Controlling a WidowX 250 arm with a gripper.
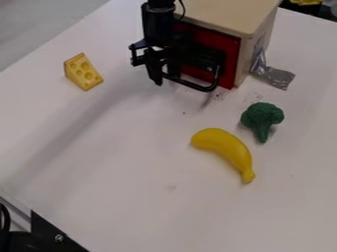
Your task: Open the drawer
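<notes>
White desk [118, 182] bears a wooden box [227, 12] with a red drawer [230, 49]; by its black handle [202, 89] hangs the claw [162, 74], spread or pinching, I cannot tell.

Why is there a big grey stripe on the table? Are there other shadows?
In the camera view, the stripe looks like a soft shadow, maybe the arm's, slanting across the white table toward the lower left; also there, a smaller, faint shadow beside the broccoli, and the black gripper looks very dark near the black handle.
</notes>
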